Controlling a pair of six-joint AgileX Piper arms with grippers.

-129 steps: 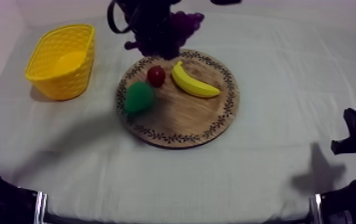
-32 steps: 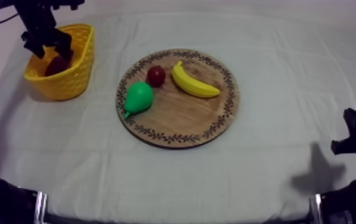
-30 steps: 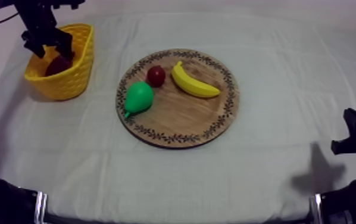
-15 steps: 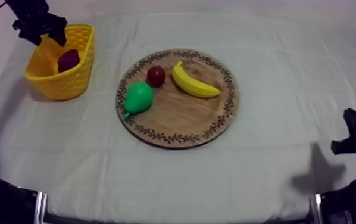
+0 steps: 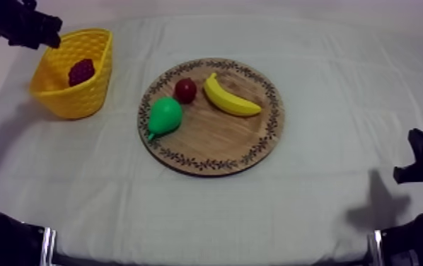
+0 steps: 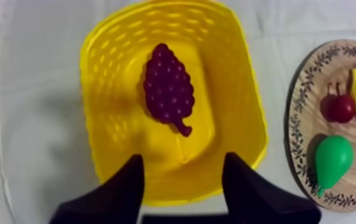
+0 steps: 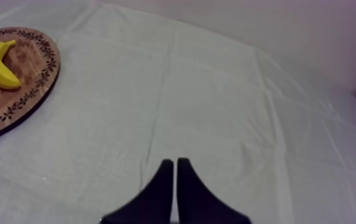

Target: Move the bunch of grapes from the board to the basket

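The bunch of grapes [image 6: 168, 89] lies flat on the floor of the yellow basket [image 6: 247, 119], its stem end turned toward the side where the left gripper [image 6: 183, 164] hangs. That gripper is above the basket's rim with its two black fingers spread wide and nothing between them. From above, the left arm comes in at the table's far left, and its gripper is near the basket's far corner.

The basket stands on the cloth [image 5: 313, 212] to the left of the wooden board [image 5: 221, 145], apart from it. On the board are a banana [image 5: 230, 97], a small red fruit [image 5: 185, 90] just beside the banana, and a green pear [image 5: 165, 117] near the board's left edge.

The right gripper [image 7: 173, 162] sits low at the table's right side over bare cloth, well apart from the board, its fingers pressed together in a narrow wedge, holding nothing
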